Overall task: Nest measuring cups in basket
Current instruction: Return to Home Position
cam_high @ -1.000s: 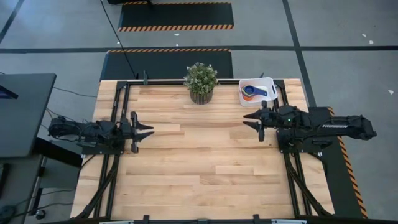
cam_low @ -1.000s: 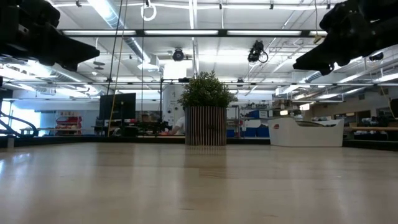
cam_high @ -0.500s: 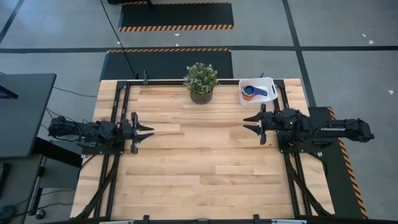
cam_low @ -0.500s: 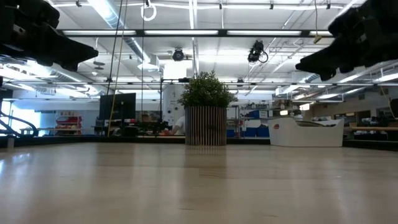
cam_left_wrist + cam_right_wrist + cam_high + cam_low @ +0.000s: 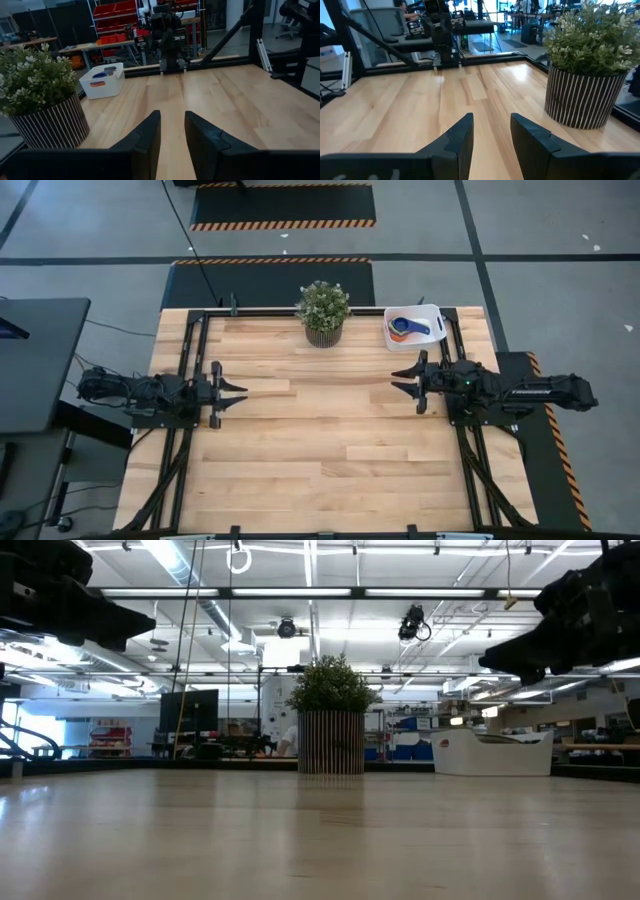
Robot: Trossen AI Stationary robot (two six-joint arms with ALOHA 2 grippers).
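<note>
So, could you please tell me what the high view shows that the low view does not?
Only the high view shows the blue and orange plastic measuring cups lying inside the white rectangular plastic basket, and that the left gripper and right gripper stand open at opposite table sides. Only the low view shows the ceiling lights and the room behind; there the basket's wall hides the cups. Both show the basket, the potted green plant and the wooden table.

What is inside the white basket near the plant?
The basket holds stacked measuring cups: a blue one on top, an orange edge showing beside it. The cups underneath are partly covered, so their number cannot be seen.
</note>
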